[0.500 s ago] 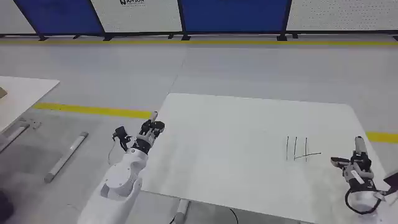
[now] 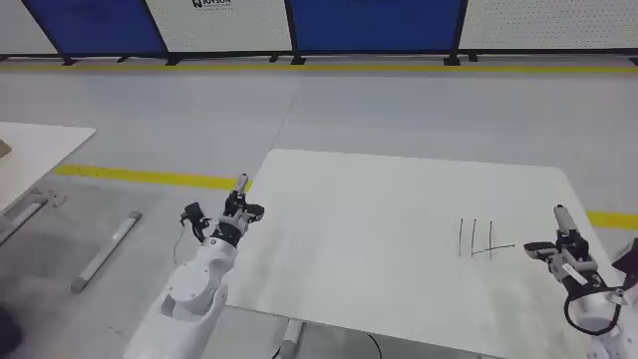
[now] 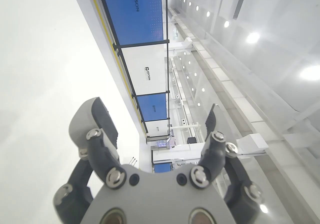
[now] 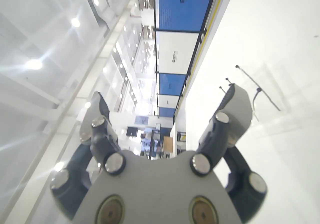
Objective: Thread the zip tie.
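Several thin black zip ties [image 2: 477, 239] lie loose on the white table [image 2: 369, 219], toward its right side; most are parallel and one lies across them. In the right wrist view the zip ties [image 4: 252, 84] sit just past one fingertip. My right gripper [image 2: 550, 235] hovers at the table's right edge, a short way right of the ties, open and holding nothing [image 4: 166, 100]. My left gripper [image 2: 246, 197] is at the table's left edge, far from the ties, open with nothing between its fingers [image 3: 155, 115]. The zip ties [image 3: 133, 159] appear tiny and distant there.
Another white table [image 2: 35, 155] stands off to the left. Blue and white partition panels [image 2: 379, 5] line the back behind a yellow floor stripe [image 2: 150, 176]. A grey tube [image 2: 105, 251] lies on the floor at left.
My right gripper has shifted up and slightly left, toward the zip ties. The left gripper has barely moved. The zip ties lie as before.
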You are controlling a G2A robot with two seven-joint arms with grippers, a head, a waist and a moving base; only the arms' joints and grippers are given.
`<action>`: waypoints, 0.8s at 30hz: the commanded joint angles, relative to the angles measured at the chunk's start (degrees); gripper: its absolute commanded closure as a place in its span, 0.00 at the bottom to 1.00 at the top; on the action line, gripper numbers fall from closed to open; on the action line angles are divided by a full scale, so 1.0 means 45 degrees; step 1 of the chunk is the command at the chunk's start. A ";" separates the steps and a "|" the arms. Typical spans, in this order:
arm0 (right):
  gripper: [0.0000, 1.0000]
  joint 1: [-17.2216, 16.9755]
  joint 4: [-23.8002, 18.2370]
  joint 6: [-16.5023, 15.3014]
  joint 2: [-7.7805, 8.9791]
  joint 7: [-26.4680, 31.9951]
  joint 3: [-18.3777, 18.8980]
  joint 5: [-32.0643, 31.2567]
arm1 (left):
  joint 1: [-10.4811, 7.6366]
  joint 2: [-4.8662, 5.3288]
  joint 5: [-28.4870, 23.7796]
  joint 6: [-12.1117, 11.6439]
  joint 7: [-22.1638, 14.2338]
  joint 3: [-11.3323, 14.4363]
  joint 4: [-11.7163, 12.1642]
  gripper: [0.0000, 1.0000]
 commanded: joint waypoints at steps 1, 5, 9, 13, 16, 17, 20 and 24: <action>0.00 0.0603 0.0412 0.0402 0.0088 0.1088 0.0184 -0.0174 | 0.0000 0.0000 0.0000 0.0000 0.0000 0.0000 0.0000 0.00; 0.00 0.0784 0.0576 0.0472 0.0101 0.1245 0.0193 -0.0156 | 0.0000 0.0000 0.0000 0.0000 0.0000 0.0000 0.0000 0.00; 0.00 0.0784 0.0576 0.0472 0.0101 0.1245 0.0193 -0.0156 | 0.0000 0.0000 0.0000 0.0000 0.0000 0.0000 0.0000 0.00; 0.00 0.0784 0.0576 0.0472 0.0101 0.1245 0.0193 -0.0156 | 0.0000 0.0000 0.0000 0.0000 0.0000 0.0000 0.0000 0.00; 0.00 0.0801 0.0629 0.0484 0.0097 0.1317 0.0198 -0.0025 | 0.0000 0.0000 0.0000 0.0000 0.0000 0.0000 0.0000 0.00; 0.00 0.0881 0.0745 0.0466 0.0101 0.1523 0.0261 0.0210 | 0.0000 0.0000 0.0000 0.0000 0.0000 0.0000 0.0000 0.00; 0.00 0.1287 0.1195 0.0324 0.0279 0.3217 0.0569 -0.0406 | 0.0000 0.0000 0.0000 0.0000 0.0000 0.0000 0.0000 0.00; 0.00 0.2099 0.1753 0.0334 0.0634 0.6148 0.0998 -0.1797 | 0.0000 0.0000 0.0000 0.0000 0.0000 0.0000 0.0000 0.00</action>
